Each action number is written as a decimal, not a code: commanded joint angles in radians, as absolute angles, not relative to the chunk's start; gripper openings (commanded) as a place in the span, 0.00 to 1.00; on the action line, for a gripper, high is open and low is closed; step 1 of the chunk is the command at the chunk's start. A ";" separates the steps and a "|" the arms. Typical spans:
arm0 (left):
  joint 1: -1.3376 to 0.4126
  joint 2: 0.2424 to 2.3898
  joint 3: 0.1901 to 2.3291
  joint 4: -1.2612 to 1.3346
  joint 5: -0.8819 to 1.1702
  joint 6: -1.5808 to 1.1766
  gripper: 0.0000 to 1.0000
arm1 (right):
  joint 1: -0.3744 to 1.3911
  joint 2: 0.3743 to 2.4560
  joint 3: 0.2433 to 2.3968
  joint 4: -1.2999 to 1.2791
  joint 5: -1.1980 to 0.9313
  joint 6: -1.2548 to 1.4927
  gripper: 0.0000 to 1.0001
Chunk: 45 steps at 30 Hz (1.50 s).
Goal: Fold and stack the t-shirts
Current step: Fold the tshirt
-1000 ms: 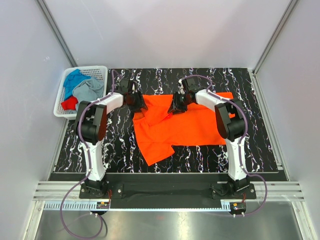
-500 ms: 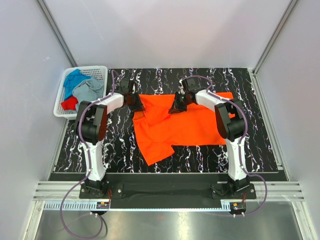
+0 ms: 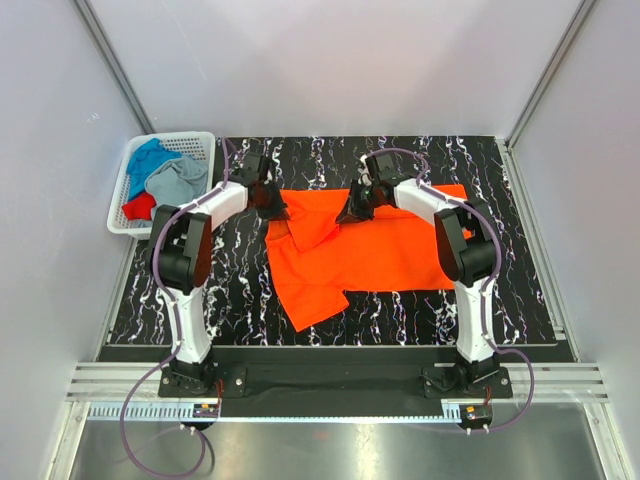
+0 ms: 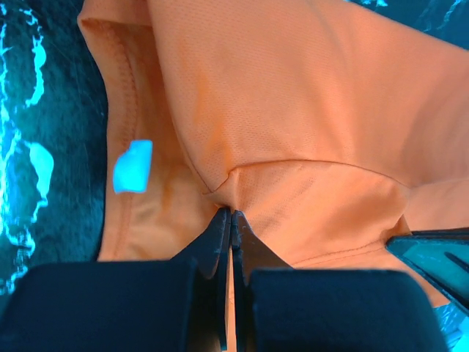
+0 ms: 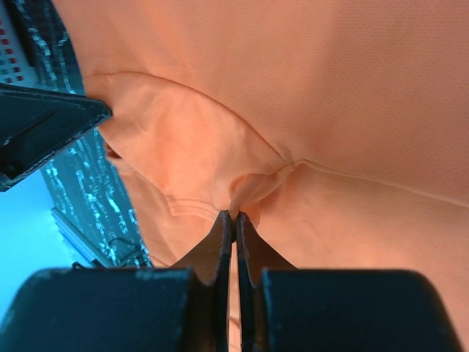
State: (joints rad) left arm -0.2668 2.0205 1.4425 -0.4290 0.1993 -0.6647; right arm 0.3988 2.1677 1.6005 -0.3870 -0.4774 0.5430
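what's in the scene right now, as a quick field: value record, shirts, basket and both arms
table: black marbled top
orange t-shirt: lying spread on the table, far side folded over
neck label: showing inside the collar
left arm: jaws shut on the orange t-shirt's far left edge
right arm: jaws shut on its folded-over side, nearer the middle
basket: beside the table's far left corner
in basket: blue t-shirt, grey t-shirt, red t-shirt
stack: not started

Left tool [image 4: 231, 215], right tool [image 5: 234, 217]: pinched closed
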 commanded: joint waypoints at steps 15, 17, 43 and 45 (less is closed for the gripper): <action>-0.279 1.960 1.411 -0.489 0.170 -0.767 0.01 | 0.399 2.112 1.634 -0.417 -0.486 0.543 0.12; -0.281 1.956 1.394 -0.482 0.176 -0.770 0.04 | 0.399 2.112 1.634 -0.420 -0.471 0.537 0.18; -0.311 1.867 1.238 -0.440 0.169 -0.847 0.02 | 0.399 2.085 1.594 -0.488 -0.402 0.519 0.06; -0.311 1.859 1.259 -0.454 0.176 -0.825 0.21 | 0.399 2.098 1.606 -0.514 -0.410 0.508 0.13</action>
State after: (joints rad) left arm -0.3119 1.8851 1.2354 -0.4652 0.1753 -0.8322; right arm 0.3985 2.1250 1.5867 -0.4831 -0.4198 0.5388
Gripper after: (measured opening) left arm 0.107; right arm 0.101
